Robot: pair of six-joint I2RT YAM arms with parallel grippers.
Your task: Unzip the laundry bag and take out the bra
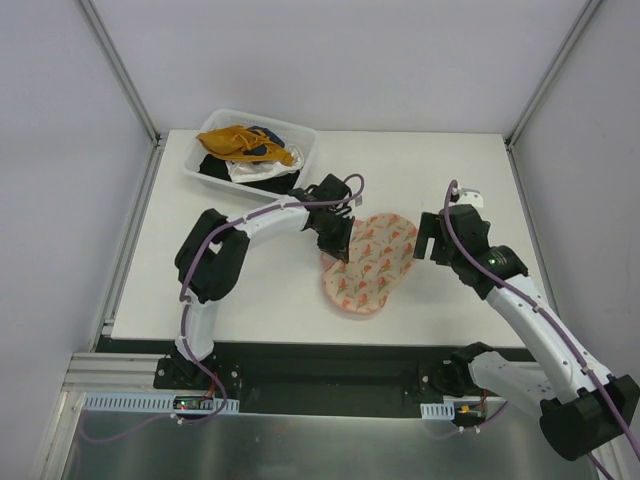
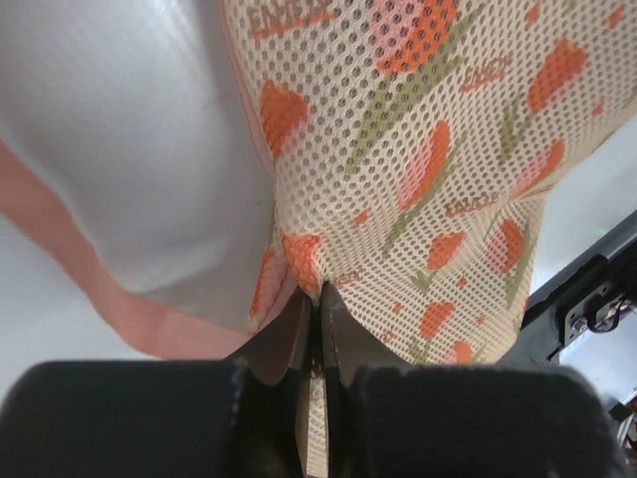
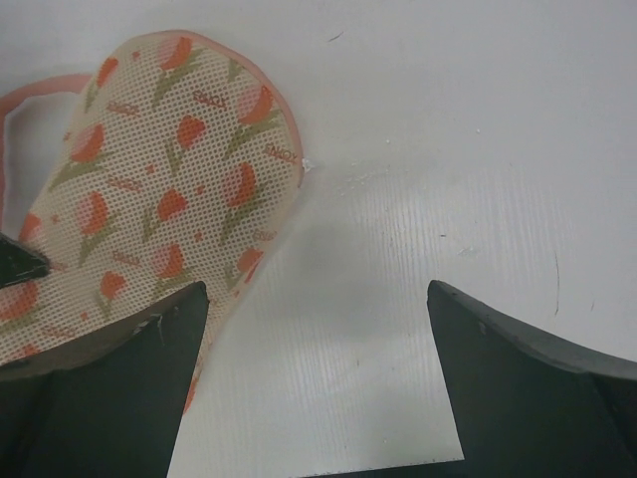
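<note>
The laundry bag (image 1: 372, 262), pale mesh with orange-red flower prints and a pink rim, lies flat in the middle of the white table. My left gripper (image 1: 338, 240) is at the bag's left edge. In the left wrist view that gripper (image 2: 318, 294) is shut, with a fold of the mesh (image 2: 438, 149) pinched between its fingers and a strip of it running down between the jaws. My right gripper (image 1: 428, 240) is just right of the bag. It (image 3: 317, 289) stands wide open over bare table, its left finger overlapping the edge of the bag (image 3: 169, 189). The bra is hidden.
A clear plastic bin (image 1: 305, 150) at the back left holds a mustard-yellow garment (image 1: 245, 140) with white and black clothes. The bin lies close behind the left arm's wrist. White walls and metal posts surround the table.
</note>
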